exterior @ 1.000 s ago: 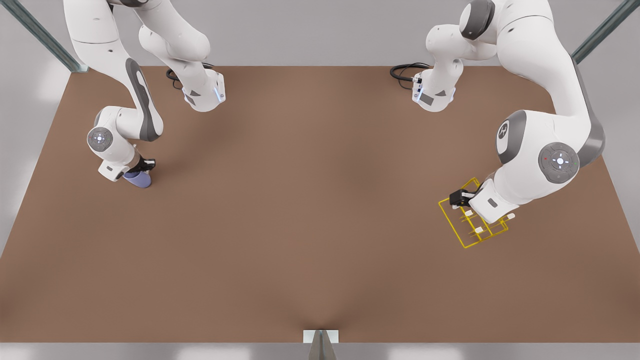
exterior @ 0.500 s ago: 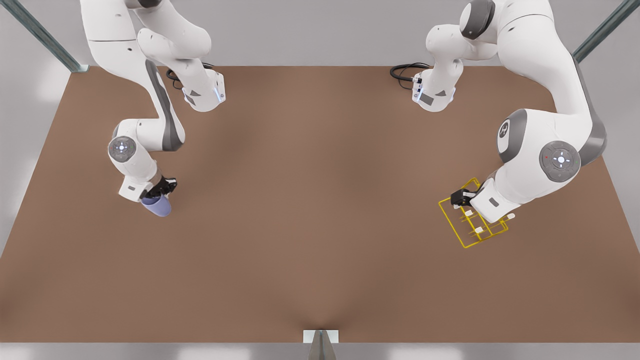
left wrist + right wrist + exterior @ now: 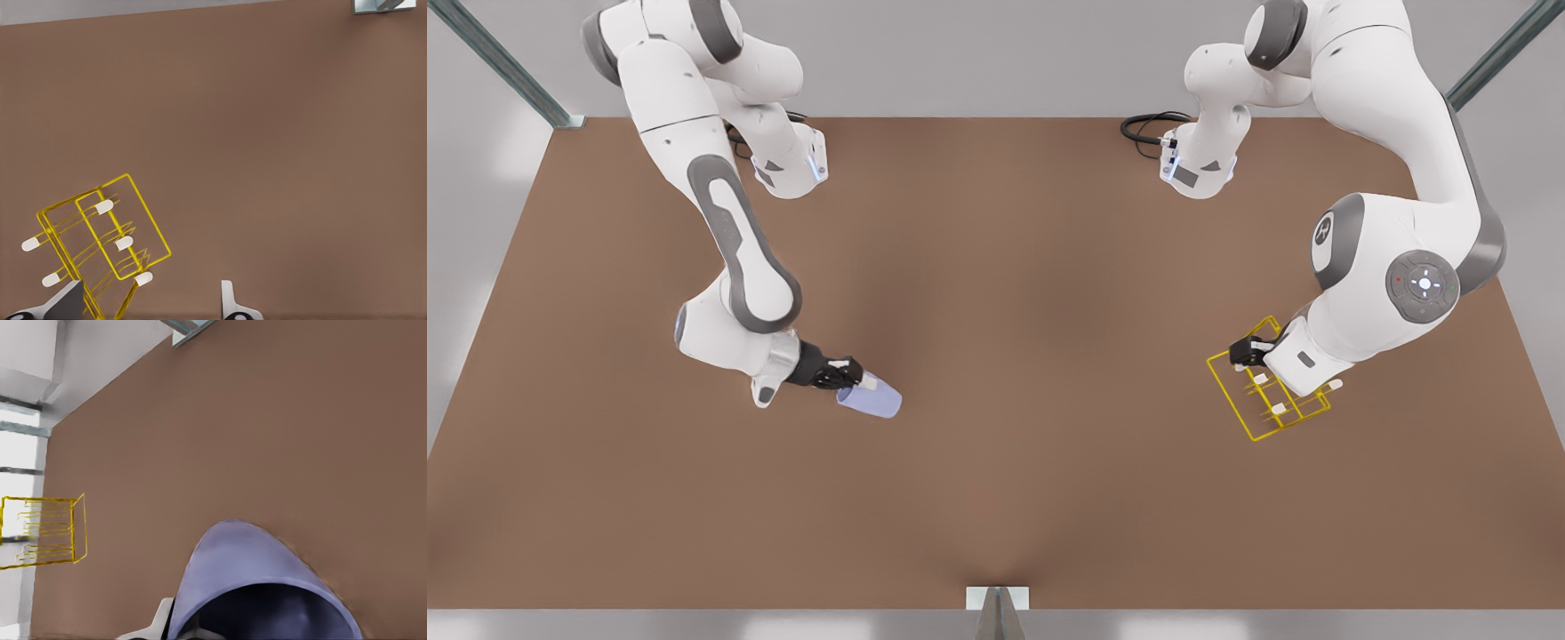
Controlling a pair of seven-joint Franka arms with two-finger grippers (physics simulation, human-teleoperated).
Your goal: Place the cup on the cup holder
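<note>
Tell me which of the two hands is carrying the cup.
The right hand, on the front view's left, grips the lavender cup above the table. The left hand sits open at the yellow cup holder instead.

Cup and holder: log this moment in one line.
right tool: shut on cup, cup tilted | left tool: at cup holder, open | cup apart from holder
</note>
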